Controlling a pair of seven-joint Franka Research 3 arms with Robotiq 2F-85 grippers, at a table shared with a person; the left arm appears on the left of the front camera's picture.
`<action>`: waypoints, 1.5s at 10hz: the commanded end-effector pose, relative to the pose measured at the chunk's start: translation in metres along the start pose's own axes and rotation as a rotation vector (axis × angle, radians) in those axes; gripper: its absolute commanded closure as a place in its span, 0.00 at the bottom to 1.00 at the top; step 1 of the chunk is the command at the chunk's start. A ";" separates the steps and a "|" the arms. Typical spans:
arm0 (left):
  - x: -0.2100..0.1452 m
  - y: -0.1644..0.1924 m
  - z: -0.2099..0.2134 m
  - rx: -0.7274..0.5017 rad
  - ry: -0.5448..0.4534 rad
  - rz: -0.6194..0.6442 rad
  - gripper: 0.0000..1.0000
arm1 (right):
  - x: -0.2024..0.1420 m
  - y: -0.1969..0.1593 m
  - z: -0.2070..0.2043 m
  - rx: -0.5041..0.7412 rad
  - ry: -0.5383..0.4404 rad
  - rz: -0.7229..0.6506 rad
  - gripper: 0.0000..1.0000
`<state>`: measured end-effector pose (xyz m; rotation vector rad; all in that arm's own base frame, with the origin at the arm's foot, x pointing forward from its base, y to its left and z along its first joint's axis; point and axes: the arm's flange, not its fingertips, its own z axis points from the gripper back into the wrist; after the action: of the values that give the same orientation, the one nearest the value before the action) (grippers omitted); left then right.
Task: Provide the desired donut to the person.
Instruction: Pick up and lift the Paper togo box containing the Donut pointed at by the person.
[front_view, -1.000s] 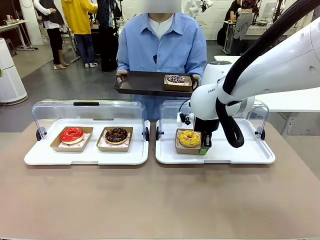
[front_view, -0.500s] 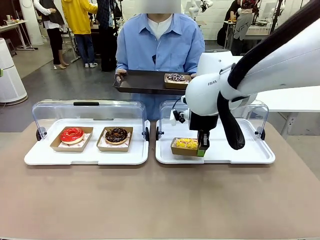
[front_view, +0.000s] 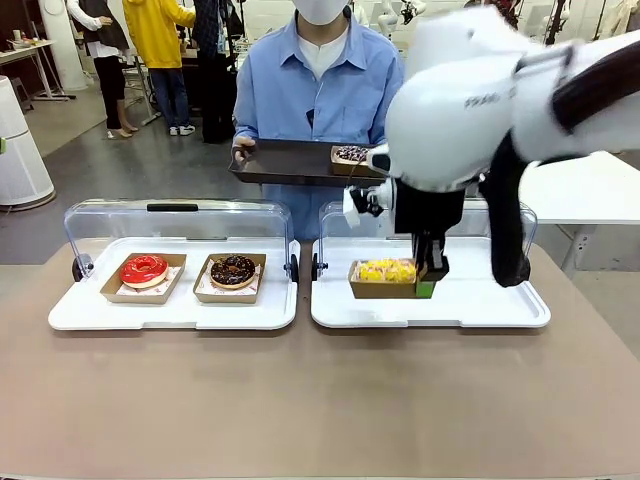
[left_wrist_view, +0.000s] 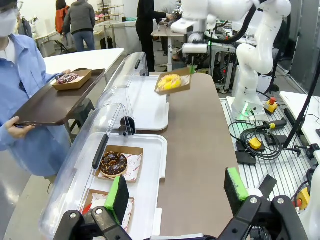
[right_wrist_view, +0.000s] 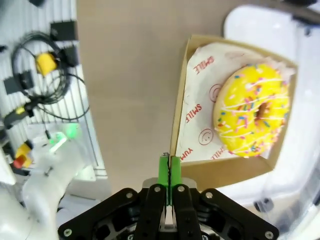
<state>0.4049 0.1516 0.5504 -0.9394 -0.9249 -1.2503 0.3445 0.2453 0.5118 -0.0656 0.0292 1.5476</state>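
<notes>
Moved: yellow donut in its cardboard tray has risen off the right white tray, tilted now, where it sat level a second ago
Left white tray: red donut and chocolate donut, each in a box, clear lid up
Person: holds dark tray carrying a sprinkled donut
Counter: brown, bare in front
Right end effector: pressed together, pinching the cardboard tray's edge
Left end effector: green pads spread wide, holding nothing

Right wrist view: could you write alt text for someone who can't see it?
The right end effector, its green pads shut on the rim of a cardboard tray, holds it above the brown table. In the tray a yellow sprinkled donut lies on printed paper. Cables lie on a slotted metal platform beyond.
</notes>
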 end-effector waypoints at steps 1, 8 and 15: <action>0.001 -0.002 0.002 0.000 -0.006 -0.004 0.00 | -0.005 0.011 0.053 -0.019 -0.008 -0.023 1.00; 0.001 -0.002 0.002 0.000 -0.006 -0.004 0.00 | 0.012 -0.042 0.150 -0.017 -0.077 0.003 1.00; 0.001 -0.002 0.002 0.000 -0.006 -0.004 0.00 | 0.008 -0.032 0.146 -0.033 -0.079 -0.015 1.00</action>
<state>0.4048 0.1516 0.5506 -0.9391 -0.9251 -1.2505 0.3763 0.2640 0.6627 -0.0303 -0.0634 1.5476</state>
